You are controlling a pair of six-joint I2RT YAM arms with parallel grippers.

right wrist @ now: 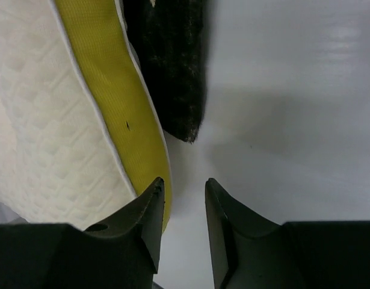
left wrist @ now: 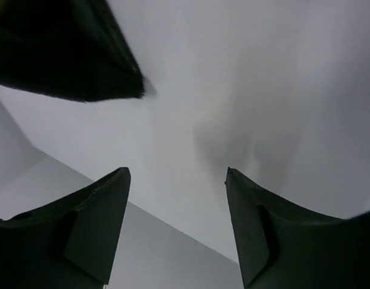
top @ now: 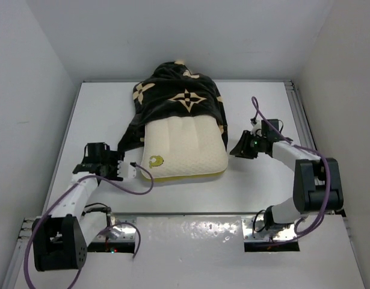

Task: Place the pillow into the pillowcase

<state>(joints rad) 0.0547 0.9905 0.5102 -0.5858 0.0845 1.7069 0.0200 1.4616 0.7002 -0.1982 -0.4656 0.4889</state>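
- Pillow first: the large cream-white contoured pillow [top: 185,150] lies mid-table. Its far half is inside the case and its near half is bare, so the job looks roughly half done.
- Its yellow side band [right wrist: 112,90] runs along the right edge, and a small yellow logo [top: 154,161] marks the near left corner.
- The black velvety pillowcase [top: 175,96], printed with tan flowers and star motifs, is bunched over the far end. Its mouth stops across the pillow's middle, and a flap trails down the left side towards the near edge.
- The right wrist view shows the case's right hem [right wrist: 172,72] ending just beside the band, with bare pillow nearer than that.
- The right gripper [right wrist: 185,183] sits low at the pillow's right edge. Its jaws are parted by a narrow gap with nothing between them, and one finger is next to the band. It is probably placed to catch that hem and draw it nearer.
- The left gripper [top: 129,170] rests near the logo corner with its jaws spread wide and empty. Its camera shows a dark shape at upper left, likely the trailing flap, which it seems placed to take.
- The white table [top: 100,108] carries everything.
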